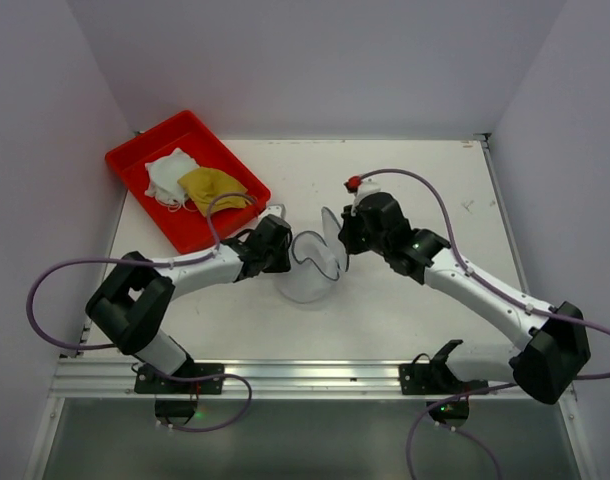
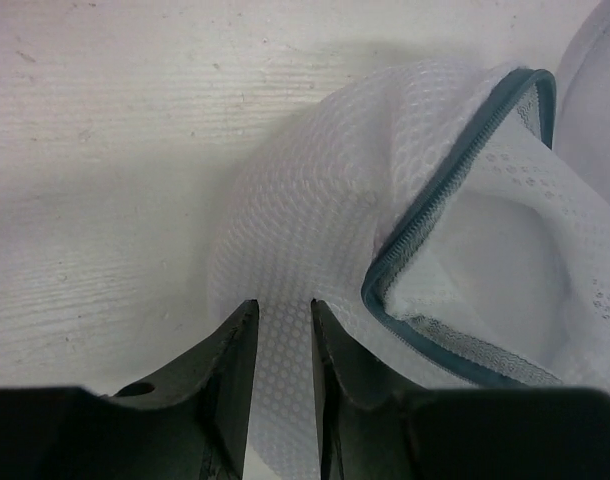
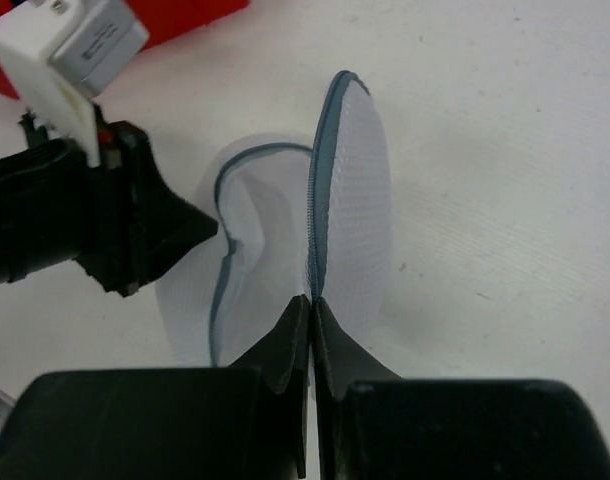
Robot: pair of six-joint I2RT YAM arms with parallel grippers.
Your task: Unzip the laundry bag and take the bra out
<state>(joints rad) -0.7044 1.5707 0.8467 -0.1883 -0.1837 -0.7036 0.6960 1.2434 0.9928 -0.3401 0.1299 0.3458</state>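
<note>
The laundry bag [image 1: 310, 272], a white mesh pouch with a dark zip line, stands unzipped mid-table with its round lid [image 1: 332, 230] lifted upright. My left gripper [image 1: 285, 250] is closing on the mesh wall of the bag [image 2: 315, 200]; mesh fills the narrow gap at the gripper [image 2: 283, 305]. My right gripper [image 1: 343, 238] is shut on the lid's zip edge [image 3: 325, 180], as the right wrist view shows at the gripper [image 3: 312, 298]. The bag's inside [image 2: 485, 260] shows only white mesh. A yellow bra [image 1: 217, 188] and a white garment [image 1: 170, 175] lie in the red tray [image 1: 135, 158].
The red tray sits at the far left, close behind my left arm. The left wrist's camera housing [image 3: 70, 55] is close to the bag's opening in the right wrist view. The white walls enclose the table on three sides.
</note>
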